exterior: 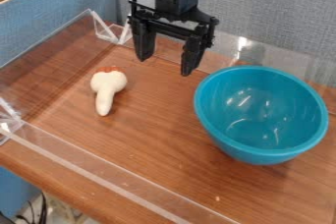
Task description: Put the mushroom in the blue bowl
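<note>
- The tool (172,54) hangs above the tabletop (151,130), fingers spread wide, holding nothing.
- The mushroom (108,91) lies on the tabletop, well left of the blue bowl (261,113).

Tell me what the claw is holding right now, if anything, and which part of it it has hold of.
Nothing. The claw hangs open and empty above the table, and the mushroom lies apart from it on the wood, outside the blue bowl.

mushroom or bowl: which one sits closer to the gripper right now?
Hard to separate: the open gripper hangs behind and between them. The blue bowl, to its right, looks slightly nearer by its rim; the mushroom lies on its side to the left.
</note>
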Controlling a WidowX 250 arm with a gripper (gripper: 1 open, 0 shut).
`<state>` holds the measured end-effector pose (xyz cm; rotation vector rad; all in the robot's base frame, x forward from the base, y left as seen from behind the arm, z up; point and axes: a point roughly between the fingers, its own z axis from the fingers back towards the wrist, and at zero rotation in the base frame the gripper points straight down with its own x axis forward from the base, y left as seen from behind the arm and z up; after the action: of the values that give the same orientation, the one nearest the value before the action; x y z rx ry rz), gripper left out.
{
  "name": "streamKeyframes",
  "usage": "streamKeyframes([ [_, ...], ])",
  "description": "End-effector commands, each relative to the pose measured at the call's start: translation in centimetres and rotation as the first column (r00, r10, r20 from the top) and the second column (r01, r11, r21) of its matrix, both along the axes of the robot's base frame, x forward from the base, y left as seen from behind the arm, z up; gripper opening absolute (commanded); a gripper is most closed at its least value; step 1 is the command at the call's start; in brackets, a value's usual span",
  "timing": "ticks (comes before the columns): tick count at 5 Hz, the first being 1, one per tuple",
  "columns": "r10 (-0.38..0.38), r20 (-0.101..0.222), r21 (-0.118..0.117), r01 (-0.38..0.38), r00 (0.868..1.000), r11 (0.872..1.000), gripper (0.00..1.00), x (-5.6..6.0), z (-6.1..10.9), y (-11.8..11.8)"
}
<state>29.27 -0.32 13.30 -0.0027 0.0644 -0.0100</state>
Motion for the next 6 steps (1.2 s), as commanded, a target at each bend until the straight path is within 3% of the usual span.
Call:
streamKeyframes([
  [1,0.056,-0.001,-0.003,-0.056,0.998,0.998,1.00,-1.0,-0.1,2.6],
  [2,0.130,0.005,0.001,-0.130,0.992,0.992,1.00,-2.6,-1.4,7.6],
  [3,0.179,0.038,-0.005,-0.179,0.983,0.984,1.00,-3.6,-3.1,11.3],
  [4,0.155,0.062,-0.021,-0.154,0.986,0.988,1.00,-3.3,-4.0,9.7],
  [5,0.056,0.071,-0.019,-0.054,0.996,0.998,1.00,-2.7,-5.2,8.9],
  [6,-0.024,0.079,-0.015,0.025,0.997,1.000,0.00,-1.9,-6.7,8.8],
])
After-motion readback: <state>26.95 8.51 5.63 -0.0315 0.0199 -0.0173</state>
